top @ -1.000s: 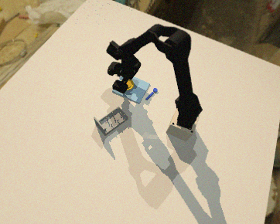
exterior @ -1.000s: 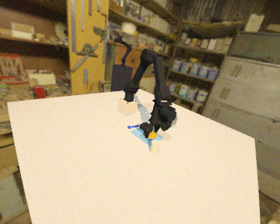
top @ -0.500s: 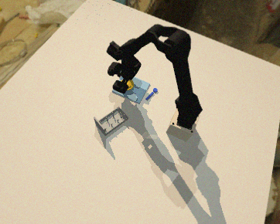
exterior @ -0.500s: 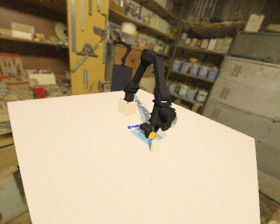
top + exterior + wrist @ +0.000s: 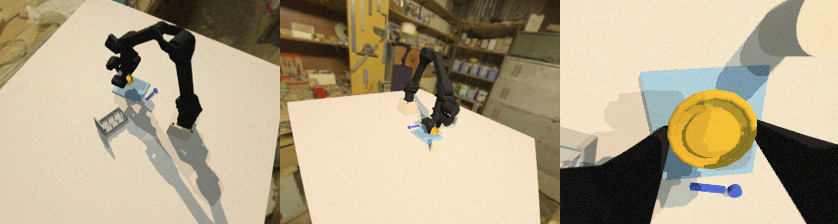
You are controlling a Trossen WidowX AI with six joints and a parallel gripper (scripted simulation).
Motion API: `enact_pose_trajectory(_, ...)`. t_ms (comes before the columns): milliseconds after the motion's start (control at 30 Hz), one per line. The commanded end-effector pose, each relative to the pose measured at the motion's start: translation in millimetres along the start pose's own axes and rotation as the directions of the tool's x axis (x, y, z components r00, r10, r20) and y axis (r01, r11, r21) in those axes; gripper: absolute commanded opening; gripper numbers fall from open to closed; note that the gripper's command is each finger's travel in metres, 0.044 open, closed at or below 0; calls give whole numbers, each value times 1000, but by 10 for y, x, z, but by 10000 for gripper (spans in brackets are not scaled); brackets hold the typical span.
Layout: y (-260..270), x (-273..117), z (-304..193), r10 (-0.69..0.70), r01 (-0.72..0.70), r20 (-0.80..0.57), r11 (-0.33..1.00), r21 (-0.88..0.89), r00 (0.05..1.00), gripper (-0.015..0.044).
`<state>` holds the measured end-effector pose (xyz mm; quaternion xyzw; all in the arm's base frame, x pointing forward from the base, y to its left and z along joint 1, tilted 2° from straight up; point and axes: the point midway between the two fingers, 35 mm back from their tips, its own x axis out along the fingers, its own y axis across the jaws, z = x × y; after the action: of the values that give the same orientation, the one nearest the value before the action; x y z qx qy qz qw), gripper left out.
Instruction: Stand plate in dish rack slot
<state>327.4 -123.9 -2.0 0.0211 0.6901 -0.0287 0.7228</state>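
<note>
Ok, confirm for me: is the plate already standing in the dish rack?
No, the yellow plate is held above the blue mat, gripped between the gripper fingers.

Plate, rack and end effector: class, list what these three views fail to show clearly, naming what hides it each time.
- Plate, top view: mostly covered by the end effector.
- Dish rack, top view: too small to count its slots; wrist view cuts it off at the left edge.
- Fingers, wrist view: their lower parts run off the frame.
- Plate, exterior view: only a small yellow sliver shows beneath the arm.
</note>
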Motion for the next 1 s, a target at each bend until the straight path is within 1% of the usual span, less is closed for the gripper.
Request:
enact_pose_trajectory(0, -17, -318, 70, -2, 2, 17, 1000, 3, 1000, 0)
enact_pose_trajectory(267, -18, -823, 68, -3, 3, 13, 1000, -2, 1000, 0)
enact_pose_trajectory(600, -16, -1302, 59, -3, 3, 9, 1000, -7, 1000, 0)
enact_pose_trajectory(833, 4, -1374, 48, -3, 3, 9, 1000, -2, 1000, 0)
enact_pose_trajectory(967, 364, -1393, -102, -1, 0, 8, 994, 106, 1000, 0)
